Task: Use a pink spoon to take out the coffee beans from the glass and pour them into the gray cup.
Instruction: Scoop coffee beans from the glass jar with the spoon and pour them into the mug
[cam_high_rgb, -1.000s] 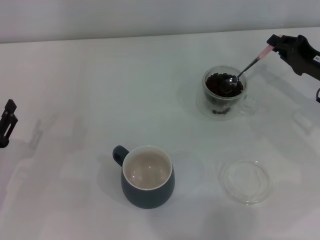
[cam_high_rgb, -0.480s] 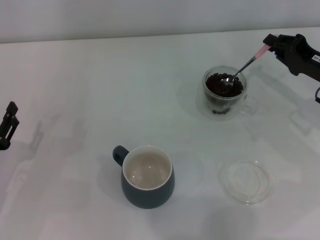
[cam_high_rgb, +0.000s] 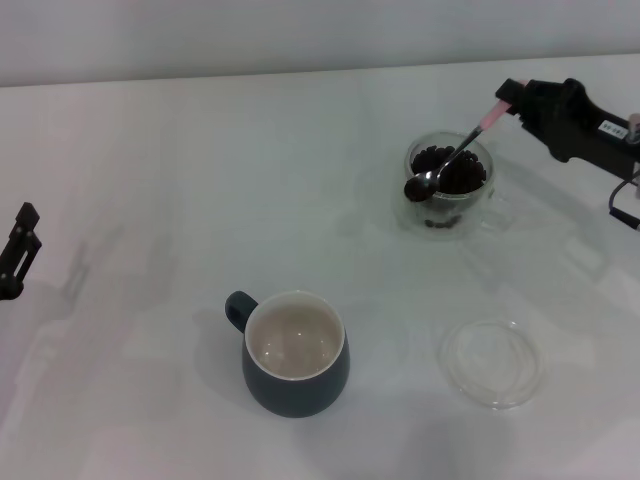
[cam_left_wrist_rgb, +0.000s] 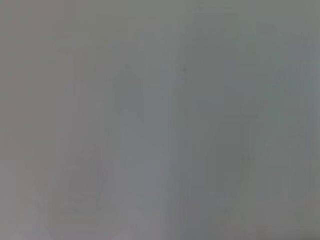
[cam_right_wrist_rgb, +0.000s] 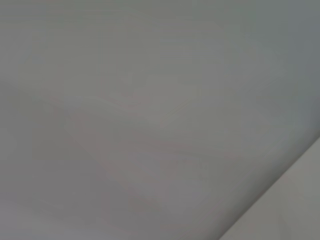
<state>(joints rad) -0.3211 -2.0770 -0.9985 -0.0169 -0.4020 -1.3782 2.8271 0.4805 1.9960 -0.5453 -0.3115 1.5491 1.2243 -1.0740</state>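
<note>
Beans, dark brown coffee beans (cam_high_rgb: 417, 189), sit in the silver bowl of the pink-handled spoon (cam_high_rgb: 452, 158), held over the rim of the clear double-walled glass (cam_high_rgb: 449, 184) near the white table's (cam_high_rgb: 150, 150) far right corner. The right gripper (cam_high_rgb: 514, 97) clamps the spoon's handle. The blue-gray ceramic mug (cam_high_rgb: 295, 352) stands near the front edge, a flat clear glass saucer (cam_high_rgb: 492, 363) to its right. The left gripper (cam_high_rgb: 18, 240) hangs at the left edge; its opening cannot be told.

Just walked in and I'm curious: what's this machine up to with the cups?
The right pincer holds a pink spoon by its handle. The spoon's bowl, loaded with coffee beans, is at the rim of the glass, which has more beans in it. The gray cup nearer the robot shows no beans yet. A clear saucer lies beside it. The left pincer sits idle at the table's left edge.
</note>
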